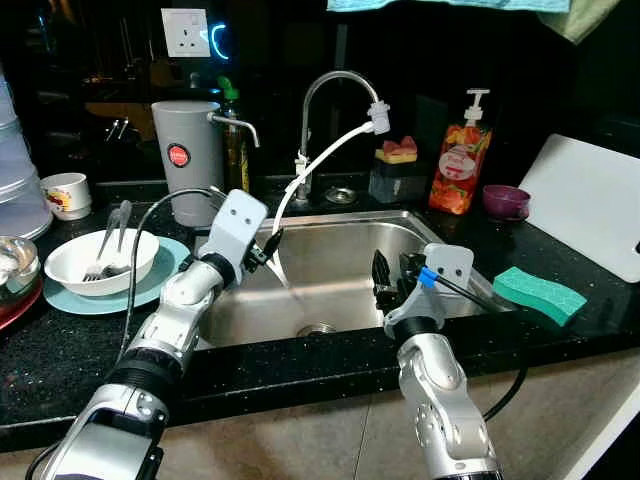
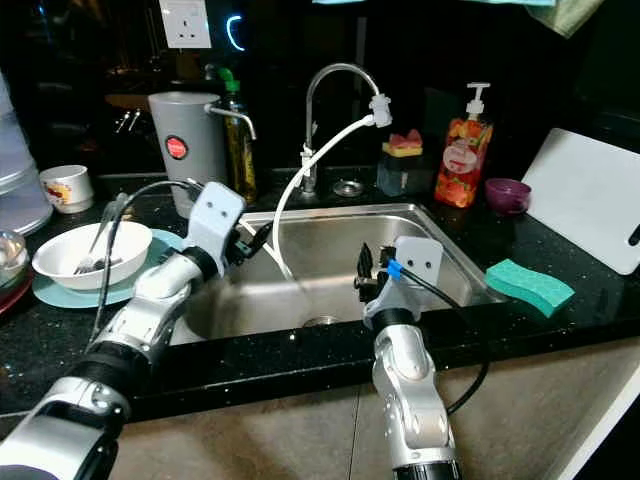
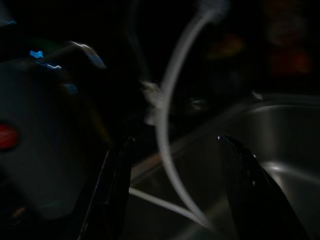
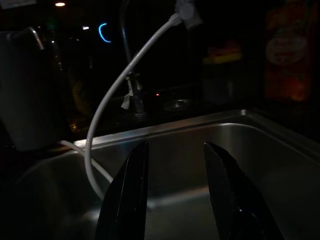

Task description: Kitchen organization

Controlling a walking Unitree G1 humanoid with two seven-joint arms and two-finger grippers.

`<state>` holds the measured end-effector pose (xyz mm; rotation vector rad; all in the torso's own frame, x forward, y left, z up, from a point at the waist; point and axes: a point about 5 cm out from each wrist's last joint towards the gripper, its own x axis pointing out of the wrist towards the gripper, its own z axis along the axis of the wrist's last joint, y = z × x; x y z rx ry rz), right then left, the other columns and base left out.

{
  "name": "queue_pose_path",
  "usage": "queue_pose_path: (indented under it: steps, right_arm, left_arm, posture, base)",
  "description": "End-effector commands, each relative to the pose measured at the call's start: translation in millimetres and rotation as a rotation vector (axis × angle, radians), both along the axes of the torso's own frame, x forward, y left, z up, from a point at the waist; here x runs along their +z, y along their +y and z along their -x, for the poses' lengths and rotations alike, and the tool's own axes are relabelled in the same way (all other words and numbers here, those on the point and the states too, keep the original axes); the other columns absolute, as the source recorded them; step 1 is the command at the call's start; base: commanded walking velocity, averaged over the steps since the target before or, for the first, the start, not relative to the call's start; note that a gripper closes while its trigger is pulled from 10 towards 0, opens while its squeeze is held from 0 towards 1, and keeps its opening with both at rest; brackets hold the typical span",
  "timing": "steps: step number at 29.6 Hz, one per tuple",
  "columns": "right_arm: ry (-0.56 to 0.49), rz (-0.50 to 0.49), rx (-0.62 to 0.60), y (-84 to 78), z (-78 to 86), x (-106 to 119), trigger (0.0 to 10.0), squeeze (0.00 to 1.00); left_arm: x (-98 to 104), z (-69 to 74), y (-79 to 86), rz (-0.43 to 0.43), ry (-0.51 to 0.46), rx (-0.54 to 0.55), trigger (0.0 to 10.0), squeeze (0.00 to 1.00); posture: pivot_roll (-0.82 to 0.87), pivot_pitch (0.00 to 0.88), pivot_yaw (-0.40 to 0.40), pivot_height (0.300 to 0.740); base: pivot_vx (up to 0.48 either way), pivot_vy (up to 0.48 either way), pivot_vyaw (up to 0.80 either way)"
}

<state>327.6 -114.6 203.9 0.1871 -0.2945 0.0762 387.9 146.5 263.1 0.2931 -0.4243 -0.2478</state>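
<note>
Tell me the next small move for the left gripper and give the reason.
Probably ease the left gripper forward to the white hose. Its fingers stand open over the sink, apart from the hose, which hangs from the faucet ahead. The right gripper holds nothing.

- One sink (image 1: 440,232), one tap (image 1: 335,82), one white hose (image 1: 318,166).
- One white bowl (image 1: 100,262) on one teal plate (image 1: 165,272); forks in it, count unclear.
- One cup (image 1: 66,193).
- One grey canister (image 1: 184,155).
- Two soap bottles (image 1: 460,158).
- One purple bowl (image 1: 505,201).
- One green sponge (image 1: 538,293).
- One white board (image 1: 588,200).
</note>
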Motion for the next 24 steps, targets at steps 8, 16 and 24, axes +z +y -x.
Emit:
queue_pose_path:
  steps: [8,16,24]
  right_arm:
    - [0.016,-0.003,0.001,-0.9,3.1,-2.4,10.0,0.00]
    - [0.022,-0.003,0.007,-0.2,2.6,-2.8,10.0,0.00]
    - [0.022,-0.007,0.006,0.4,2.3,-2.8,10.0,0.00]
  left_arm:
    - [-23.6,11.9,12.6,-0.175,0.204,0.128,10.0,0.00]
    - [-8.8,16.9,39.8,-0.157,0.243,0.289,10.0,0.00]
    - [-1.9,27.7,59.9,-0.252,0.259,0.301,10.0,0.00]
  posture:
    - [0.14,0.041,-0.047,0.740]
    - [0.14,0.041,-0.047,0.740]
    - [0.16,0.049,-0.042,0.740]
  base:
    - [0.000,0.000,0.00]
    - [0.000,0.000,0.00]
    - [0.000,0.000,0.00]
